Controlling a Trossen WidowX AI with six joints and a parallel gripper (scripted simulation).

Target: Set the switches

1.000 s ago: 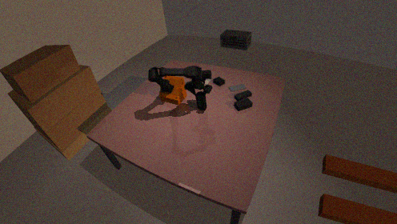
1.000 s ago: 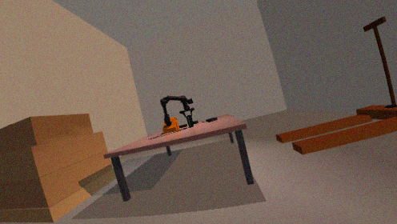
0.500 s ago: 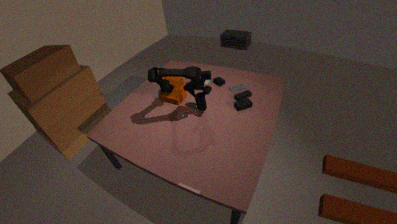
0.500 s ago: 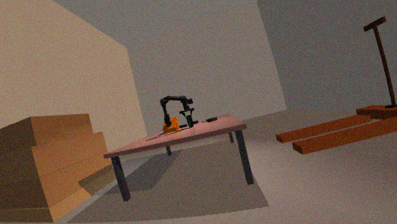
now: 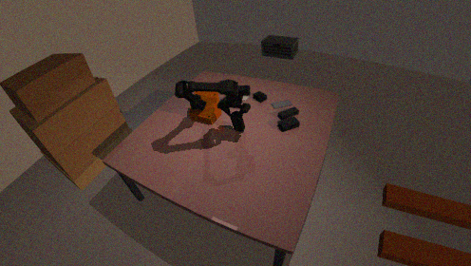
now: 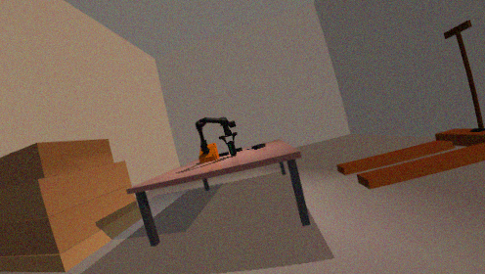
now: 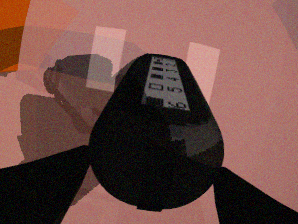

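The arm [image 5: 206, 86] [image 6: 213, 120] arches over the bench [image 5: 280, 180] [image 6: 220, 169] [image 7: 255, 115], its wide-set claw [image 5: 235, 113] [image 6: 230, 141] [image 7: 153, 165] gripping the controller unit [image 5: 238, 123] [image 6: 231, 142] [image 7: 145, 132].

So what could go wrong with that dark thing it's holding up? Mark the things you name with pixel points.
The gripper [image 5: 238, 127] [image 6: 232, 151] [image 7: 153, 165] has the dark unit [image 7: 150, 135] between its fingers, with the numbered label turned into view. It could slip, since the sides it is held by look rounded. The label's far squares look small and dim, so one might be misread. And it must still go down on its base; a tilted release could tip it.
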